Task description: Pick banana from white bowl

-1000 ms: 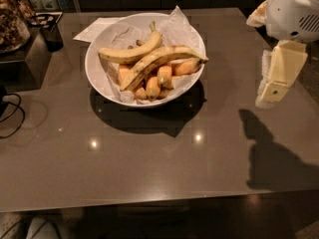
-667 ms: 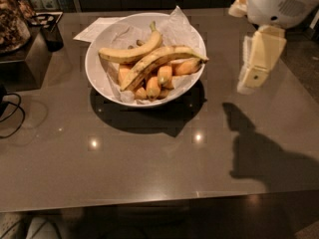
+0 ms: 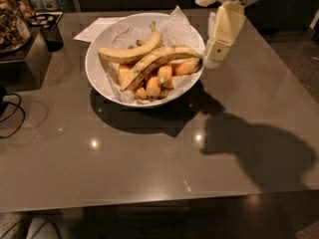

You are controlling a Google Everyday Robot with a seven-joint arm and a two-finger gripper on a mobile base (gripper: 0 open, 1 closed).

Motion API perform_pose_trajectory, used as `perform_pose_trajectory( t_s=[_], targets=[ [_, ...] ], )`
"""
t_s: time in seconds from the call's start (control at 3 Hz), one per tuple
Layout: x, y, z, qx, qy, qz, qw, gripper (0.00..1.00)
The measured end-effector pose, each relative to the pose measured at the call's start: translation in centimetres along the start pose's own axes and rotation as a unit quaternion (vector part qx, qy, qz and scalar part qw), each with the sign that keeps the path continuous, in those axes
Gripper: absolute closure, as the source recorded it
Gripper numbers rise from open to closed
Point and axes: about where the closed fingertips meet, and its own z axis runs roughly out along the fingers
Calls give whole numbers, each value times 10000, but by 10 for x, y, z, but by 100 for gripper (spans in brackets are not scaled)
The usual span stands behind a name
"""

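The white bowl [image 3: 89, 69], lined with crumpled white paper, stands on the grey table at the back centre. The banana [image 3: 155, 63], long and slim with brown streaks, lies across the bowl's middle, its right end pointing at the rim. A shorter, cleaner banana [image 3: 130, 52] lies just behind it. Several stubby orange fruits [image 3: 153, 84] lie under them. My gripper [image 3: 214, 59], cream-coloured, hangs just right of the bowl's right rim, its tip near the banana's right end and apart from it.
A white sheet of paper [image 3: 95, 29] lies behind the bowl. A dark cup [image 3: 51, 35] and a raised dark block with a jar [image 3: 11, 21] stand at the far left. A black cable [image 3: 11, 114] lies at the left edge. The table's front edge [image 3: 159, 200] runs across the bottom.
My gripper has moved left, from well right of the bowl to right beside its rim. The bowl and the fruit have not shifted on the table.
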Motion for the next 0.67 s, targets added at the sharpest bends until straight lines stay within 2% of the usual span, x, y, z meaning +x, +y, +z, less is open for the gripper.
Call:
perform_pose_trajectory(
  t_s=[0.33, 0.67],
  targets=[
    [-20, -14, 16, -194, -164, -61, 9997, 11],
    [-35, -24, 35, -359, -155, -115, 9992, 16]
  ],
)
